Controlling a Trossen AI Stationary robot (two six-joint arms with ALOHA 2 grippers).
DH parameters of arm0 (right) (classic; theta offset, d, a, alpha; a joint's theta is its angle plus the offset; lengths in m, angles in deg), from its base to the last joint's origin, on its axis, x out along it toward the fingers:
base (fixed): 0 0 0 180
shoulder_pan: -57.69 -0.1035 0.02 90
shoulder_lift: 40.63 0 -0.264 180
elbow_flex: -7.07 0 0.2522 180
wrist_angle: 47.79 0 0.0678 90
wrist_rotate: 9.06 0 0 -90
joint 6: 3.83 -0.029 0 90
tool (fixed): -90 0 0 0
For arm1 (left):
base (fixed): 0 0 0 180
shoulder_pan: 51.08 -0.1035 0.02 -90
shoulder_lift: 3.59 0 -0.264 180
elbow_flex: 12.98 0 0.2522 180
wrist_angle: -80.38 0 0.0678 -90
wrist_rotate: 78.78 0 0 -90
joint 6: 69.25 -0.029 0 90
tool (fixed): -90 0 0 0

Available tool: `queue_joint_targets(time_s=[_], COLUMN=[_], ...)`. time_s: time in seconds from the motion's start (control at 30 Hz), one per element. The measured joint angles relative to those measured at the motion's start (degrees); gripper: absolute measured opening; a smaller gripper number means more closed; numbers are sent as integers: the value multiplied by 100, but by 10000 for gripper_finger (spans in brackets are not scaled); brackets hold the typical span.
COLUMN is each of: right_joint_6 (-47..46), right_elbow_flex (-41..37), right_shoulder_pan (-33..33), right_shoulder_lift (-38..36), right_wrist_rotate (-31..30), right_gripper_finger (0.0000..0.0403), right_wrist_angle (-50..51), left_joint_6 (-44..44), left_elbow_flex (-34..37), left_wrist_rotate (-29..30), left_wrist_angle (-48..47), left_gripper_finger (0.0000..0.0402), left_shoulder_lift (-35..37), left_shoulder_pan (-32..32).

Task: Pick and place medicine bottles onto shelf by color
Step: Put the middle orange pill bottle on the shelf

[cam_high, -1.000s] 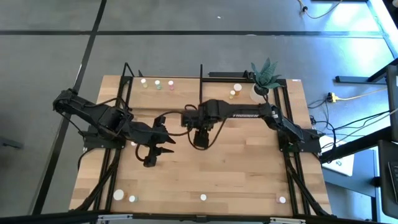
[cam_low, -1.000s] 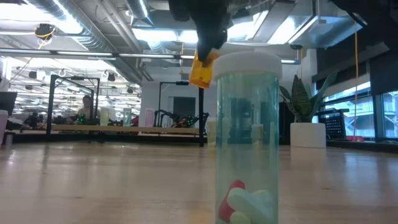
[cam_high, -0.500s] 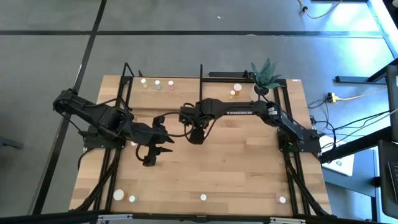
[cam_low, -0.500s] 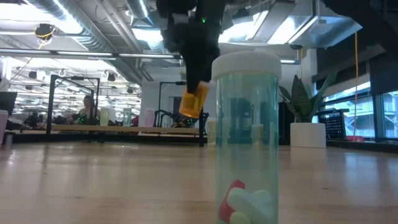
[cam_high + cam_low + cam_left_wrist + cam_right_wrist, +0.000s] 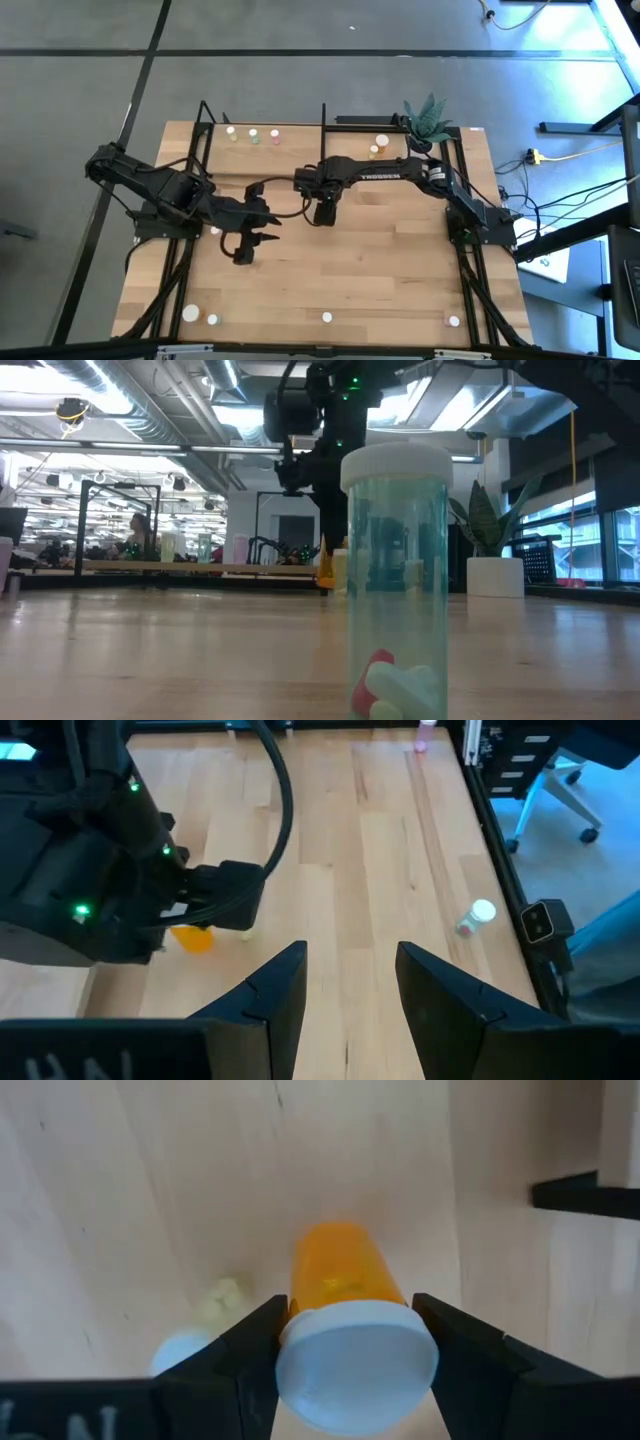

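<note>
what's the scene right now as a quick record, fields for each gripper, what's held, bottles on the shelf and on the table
right gripper: shut on the orange bottle, over mid-table
held bottle: white cap toward the wrist camera, orange body pointing down at the table
left gripper: open, empty, over the table's left-centre
shelf: far edge; three small bottles at its left end, two by the plant
near edge: four bottles spread along it
low view: one clear bottle upright, close to the camera

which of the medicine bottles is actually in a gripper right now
The orange bottle with the white cap, clamped between the right gripper's fingers over mid-table. The others sit loose on the table or on the shelf; the left gripper is empty.
</note>
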Motion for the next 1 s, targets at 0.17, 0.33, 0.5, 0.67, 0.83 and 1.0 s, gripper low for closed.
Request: queue_joint_targets(time_s=[0.17, 0.33, 0.5, 0.67, 0.83, 1.0], right_joint_6=[286, 642, 702, 704, 700, 691], right_elbow_flex=[-67, -67, -67, -67, -67, -67], right_shoulder_pan=[-2, 15, 15, 15, 15, 15], right_shoulder_lift=[0, 1, 0, 0, 0, 0], right_wrist_rotate=[0, 398, 505, 498, 494, 492], right_gripper_finger=[207, 207, 207, 208, 229, 252], right_wrist_angle=[-14, -29, -50, -93, -177, -219], left_joint_6=[2, 4, 7, 5, 0, -2], left_elbow_flex=[0, 0, 0, 0, 0, 0], left_wrist_rotate=[244, 317, 317, 317, 317, 317], left_wrist_angle=[7, 7, 7, 6, 4, 2], left_gripper_finger=[148, 148, 148, 148, 148, 148], left_shoulder_lift=[0, 0, 0, 0, 0, 0], left_shoulder_pan=[-9, -9, -9, -9, -9, -9])
